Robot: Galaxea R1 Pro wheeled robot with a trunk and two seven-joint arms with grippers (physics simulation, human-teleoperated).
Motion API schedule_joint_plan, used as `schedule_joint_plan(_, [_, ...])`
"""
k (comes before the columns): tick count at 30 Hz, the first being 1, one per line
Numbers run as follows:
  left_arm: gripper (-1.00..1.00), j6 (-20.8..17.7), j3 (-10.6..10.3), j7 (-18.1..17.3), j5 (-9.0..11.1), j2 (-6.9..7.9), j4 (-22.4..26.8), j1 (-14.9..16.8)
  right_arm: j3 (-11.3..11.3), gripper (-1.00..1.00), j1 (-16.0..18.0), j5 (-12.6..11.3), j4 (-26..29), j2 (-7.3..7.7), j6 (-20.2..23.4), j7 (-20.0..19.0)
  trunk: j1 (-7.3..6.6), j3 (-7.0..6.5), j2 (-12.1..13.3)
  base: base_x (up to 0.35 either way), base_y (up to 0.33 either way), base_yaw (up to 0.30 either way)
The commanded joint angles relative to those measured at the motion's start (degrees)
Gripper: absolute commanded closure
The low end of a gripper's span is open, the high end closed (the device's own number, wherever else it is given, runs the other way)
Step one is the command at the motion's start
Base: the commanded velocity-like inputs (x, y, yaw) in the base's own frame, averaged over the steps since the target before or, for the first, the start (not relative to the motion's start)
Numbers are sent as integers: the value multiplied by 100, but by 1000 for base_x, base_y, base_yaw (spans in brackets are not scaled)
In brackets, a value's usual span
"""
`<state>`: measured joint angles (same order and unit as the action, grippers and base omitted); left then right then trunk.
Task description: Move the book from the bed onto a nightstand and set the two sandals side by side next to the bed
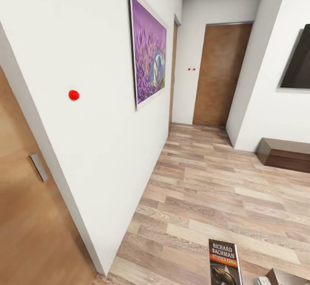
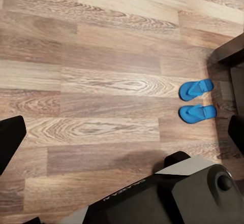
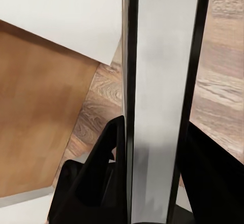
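Book (image 1: 224, 262) held upright in the right gripper (image 3: 152, 148), its fingers closed on the covers from both sides; in the right wrist view the book's edge runs straight out between the two dark fingers (image 3: 96, 168), with plank floor (image 1: 206, 190) and a wall corner beyond it. The left gripper (image 2: 122, 132) holds nothing and stands wide, its finger (image 2: 10, 137) at the picture's edge; past it on the floor lie the two blue sandals (image 2: 197, 101), side by side and just apart, close to a dark wooden edge (image 2: 229, 56) that I judge to be furniture.

The head view looks down a hallway with a lavender picture (image 1: 148, 48) on the wall, a door (image 1: 221, 73), and a low dark cabinet (image 1: 284, 153) well ahead of the right gripper. The step in hand seems to be carrying the book to a nightstand. Doing it well means keeping the grip firm and the book level while turning, then lowering it flat onto the cabinet top before letting go.
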<state>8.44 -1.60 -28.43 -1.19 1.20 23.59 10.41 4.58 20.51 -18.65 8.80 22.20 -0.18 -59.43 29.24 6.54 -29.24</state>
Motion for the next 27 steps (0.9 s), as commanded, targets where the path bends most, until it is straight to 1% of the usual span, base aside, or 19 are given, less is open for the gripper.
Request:
schedule_joint_plan(1, [-100, 35, -16, -2, -13, 3, -3, 5, 39, 100, 5, -60, -1, 4, 10, -24, 5, 11, -9, 317, 19, 0])
schedule_joint_plan(12, [-100, 35, -16, 2, -13, -31, -2, 5, 36, 100, 2, -60, -1, 4, 9, -25, 5, 11, -9, 326, 4, 0])
schedule_joint_plan(16, [-100, 35, -16, -1, -13, -32, -3, 5, 38, 100, 4, -60, -1, 4, 11, -25, 5, 11, -9, 290, 0, -96])
schedule_joint_plan(20, [-100, 35, -16, -3, -13, -33, -3, 5, 37, 100, 5, -60, -1, 4, 9, -25, 5, 11, -9, 101, 0, -197])
schedule_joint_plan(27, [-100, 35, -16, -3, -13, -33, -3, 5, 37, 100, 3, -60, -1, 4, 9, -25, 5, 11, -9, 12, 0, -218])
